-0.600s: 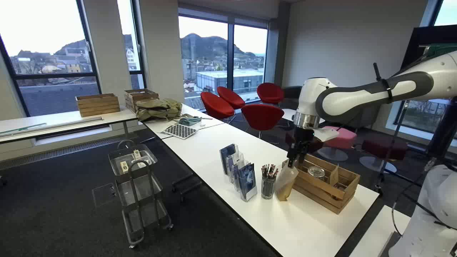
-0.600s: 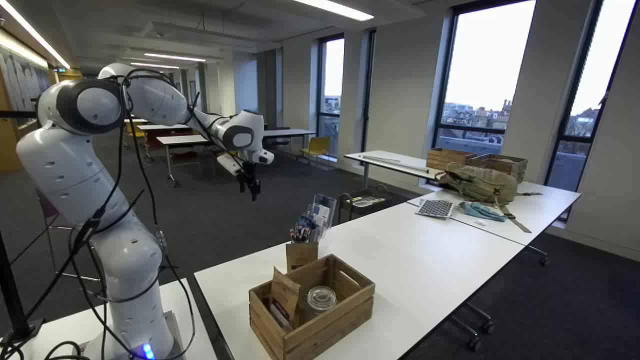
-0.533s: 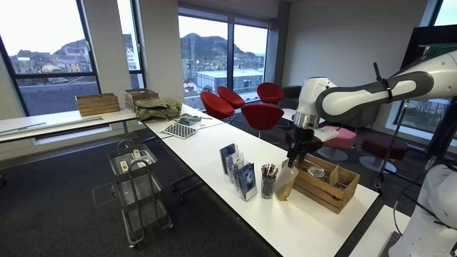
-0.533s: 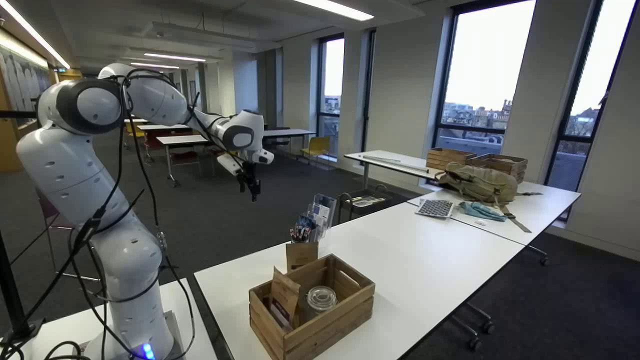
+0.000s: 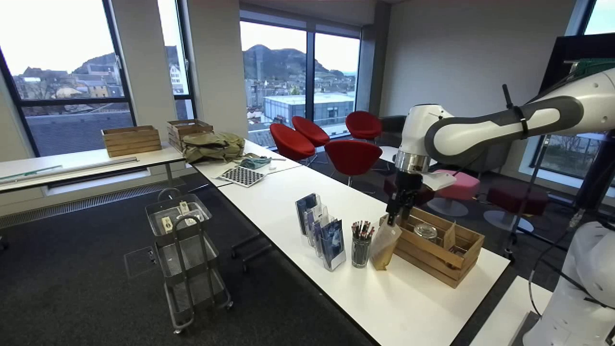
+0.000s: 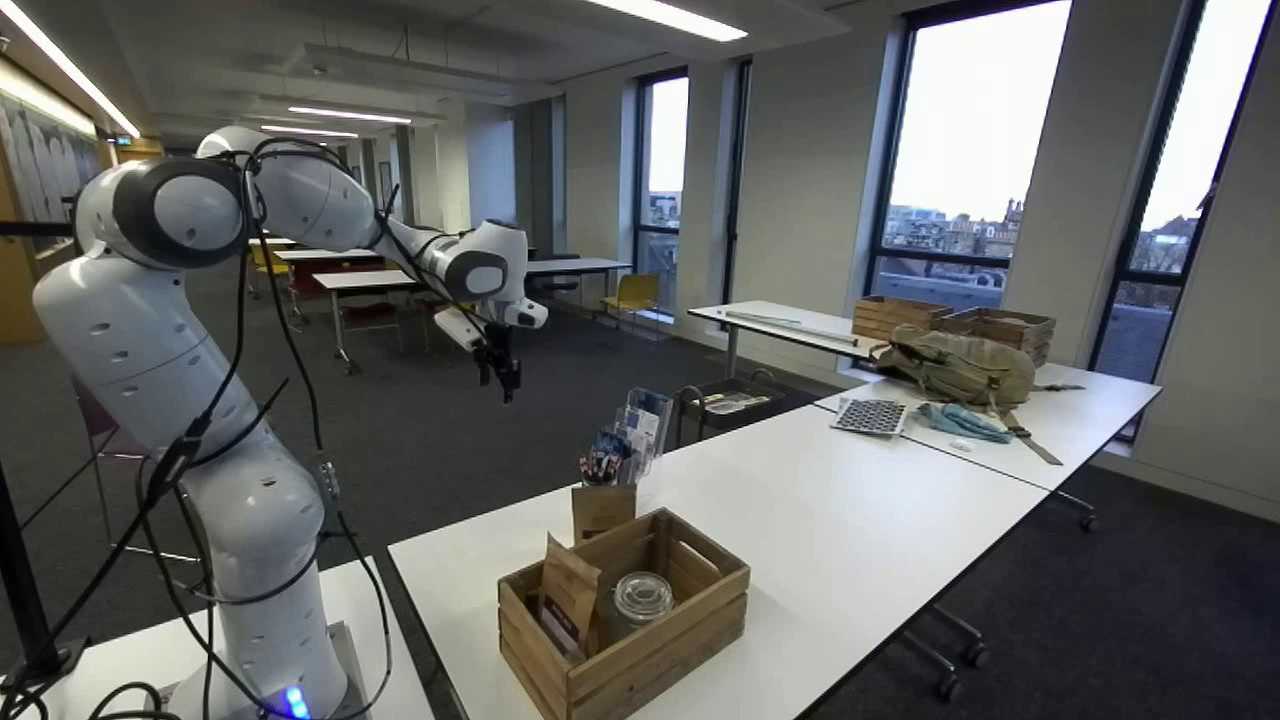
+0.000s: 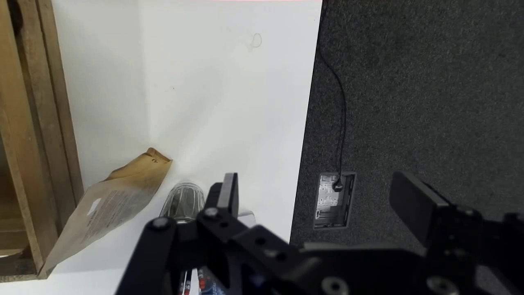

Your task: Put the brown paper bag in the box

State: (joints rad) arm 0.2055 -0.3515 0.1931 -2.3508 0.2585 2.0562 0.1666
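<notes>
Spread wide, gripping nothing, the hand [image 7: 315,184] hangs near the long edge of the table [image 7: 225,90], presumably to clasp the paper bag [image 7: 118,205] beside the box [image 6: 665,645].

We logged the paper bag [image 7: 118,203] as brown, golden at one end; a second bag [image 6: 572,585] and the wooden box [image 5: 427,260] as brown; the gripper [image 7: 317,190] as black on a white arm [image 5: 495,132] with dark grey bands. We noted a white table [image 5: 408,307], red chairs [image 5: 353,156], a pink stool [image 5: 460,185], an olive backpack [image 5: 214,146], a teal cloth [image 6: 965,421] and a sheet [image 5: 242,176] patterned black and white.
</notes>
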